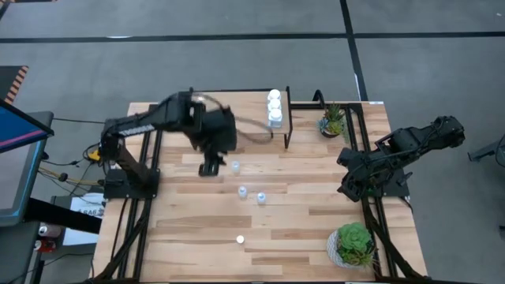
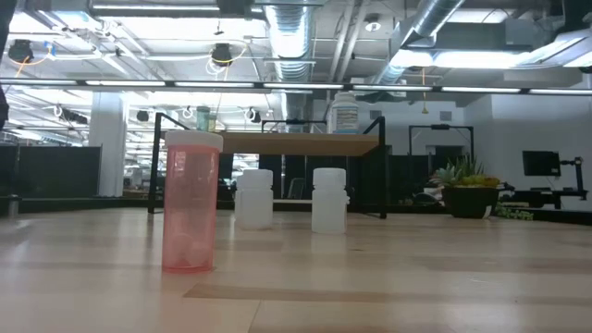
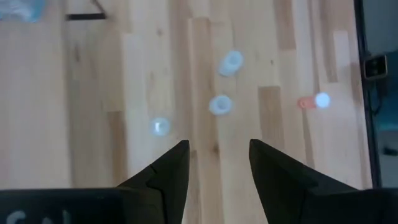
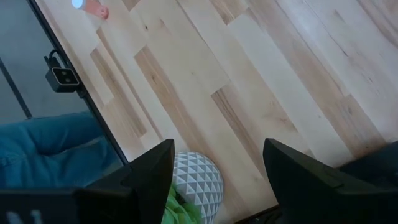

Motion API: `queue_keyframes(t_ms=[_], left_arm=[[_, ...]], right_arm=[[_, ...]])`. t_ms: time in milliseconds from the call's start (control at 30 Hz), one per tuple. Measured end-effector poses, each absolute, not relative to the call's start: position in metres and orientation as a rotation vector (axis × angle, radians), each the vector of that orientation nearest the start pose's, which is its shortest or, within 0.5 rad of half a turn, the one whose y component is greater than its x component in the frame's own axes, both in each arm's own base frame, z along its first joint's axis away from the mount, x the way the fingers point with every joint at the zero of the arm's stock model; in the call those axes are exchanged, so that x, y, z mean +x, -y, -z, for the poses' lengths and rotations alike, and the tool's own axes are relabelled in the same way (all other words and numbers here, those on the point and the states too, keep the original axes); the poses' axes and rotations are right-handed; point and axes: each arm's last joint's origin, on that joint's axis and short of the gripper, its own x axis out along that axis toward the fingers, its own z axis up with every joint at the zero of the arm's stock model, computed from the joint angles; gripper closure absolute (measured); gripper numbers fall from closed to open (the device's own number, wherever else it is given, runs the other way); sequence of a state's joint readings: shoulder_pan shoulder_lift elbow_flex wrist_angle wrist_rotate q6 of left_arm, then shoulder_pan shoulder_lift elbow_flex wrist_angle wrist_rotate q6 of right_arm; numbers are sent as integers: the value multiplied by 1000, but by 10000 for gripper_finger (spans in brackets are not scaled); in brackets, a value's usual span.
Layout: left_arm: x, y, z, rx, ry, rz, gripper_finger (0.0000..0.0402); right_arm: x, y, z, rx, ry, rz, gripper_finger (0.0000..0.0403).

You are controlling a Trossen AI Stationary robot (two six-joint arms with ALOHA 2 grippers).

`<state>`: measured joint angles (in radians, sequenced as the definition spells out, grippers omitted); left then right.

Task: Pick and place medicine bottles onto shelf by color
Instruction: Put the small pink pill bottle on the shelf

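A light-wood table (image 1: 316,229) was seen from above on a grey floor, with the shelf (image 1: 278,118) standing near its far edge and three white medicine bottles (image 1: 274,107) lined up on it. The left gripper (image 1: 210,167) was held above the table just beside a small pale bottle (image 1: 235,166), its fingers (image 3: 174,171) apart with nothing between them. Two more pale-blue bottles (image 1: 252,194) stood close together near the table's middle, and a pink bottle (image 2: 191,201) with a white cap was placed apart from them toward the near edge. In the low view two white bottles (image 2: 254,198) were seen in front of the shelf, with another bottle (image 2: 343,113) on top of it. The right gripper (image 1: 348,188) was parked at the table's right side, its jaws spread and empty, above a potted plant (image 1: 352,244); a second plant (image 1: 333,121) was set beside the shelf.
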<state>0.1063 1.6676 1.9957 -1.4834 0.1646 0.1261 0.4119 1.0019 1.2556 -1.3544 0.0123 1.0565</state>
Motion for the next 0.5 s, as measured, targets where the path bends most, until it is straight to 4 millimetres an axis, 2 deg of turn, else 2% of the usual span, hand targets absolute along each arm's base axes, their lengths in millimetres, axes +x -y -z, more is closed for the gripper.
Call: queue_keyframes(t_ms=[233,367,500], left_arm=[[303,45,-412,-47,-1101,169,250],[302,80,-398,-81,-1130,180,240],[299,107,-381,-88,-1164,153,209]], right_arm=[[132,-58,-359,705,-1147,228,132],[132,-58,-359,717,-1147,236,132],[132,-58,-359,720,-1148,236,132]])
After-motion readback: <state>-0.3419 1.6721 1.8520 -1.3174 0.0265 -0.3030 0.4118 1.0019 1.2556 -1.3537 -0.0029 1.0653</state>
